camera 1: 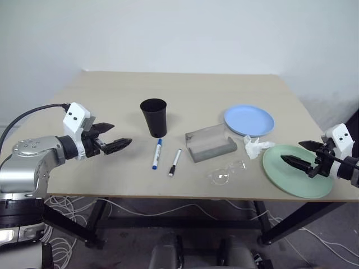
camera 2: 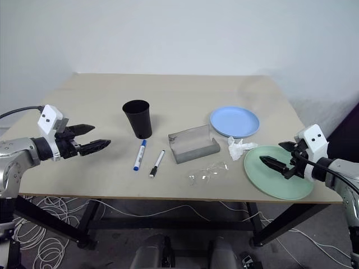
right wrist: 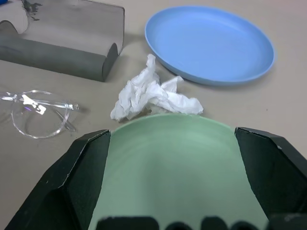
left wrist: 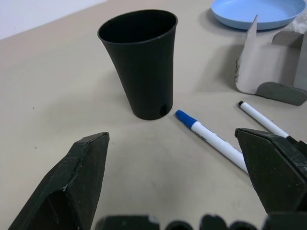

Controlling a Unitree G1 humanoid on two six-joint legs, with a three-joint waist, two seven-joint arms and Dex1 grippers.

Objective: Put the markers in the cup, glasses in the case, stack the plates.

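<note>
While both arms hang out at the sides, the beige tabletop [camera 1: 112, 174] carries everything between them. Largest of the things is the mint green plate [camera 1: 291, 175], lying at the right front edge, with the right hand [camera 1: 296, 155] poised above its right part, fingers spread wide and gripping nothing. Just behind it and a little to the left lies the light blue plate [camera 1: 249, 120], apart from the green one, so the two are not stacked. Left of the blue plate stands the grey case [camera 1: 210, 143] with its opaque flap raised and nothing inside it. Further left, near the middle of the tabletop, the black cup [camera 1: 153, 117] stands upright and holds nothing. At the left edge the left hand [camera 1: 112, 136] hovers above the surface, its fingers likewise wide apart and gripping nothing, pointed toward the cup. In front of the case lie the clear glasses [camera 1: 226, 172], near the front edge. Between the two plates sits a crumpled white tissue [camera 1: 256, 147], touching the green plate's rim. In front of the cup lie the two markers side by side: the blue-capped marker [camera 1: 157, 153] and, to its right, the thinner black-capped marker [camera 1: 175, 162].
</note>
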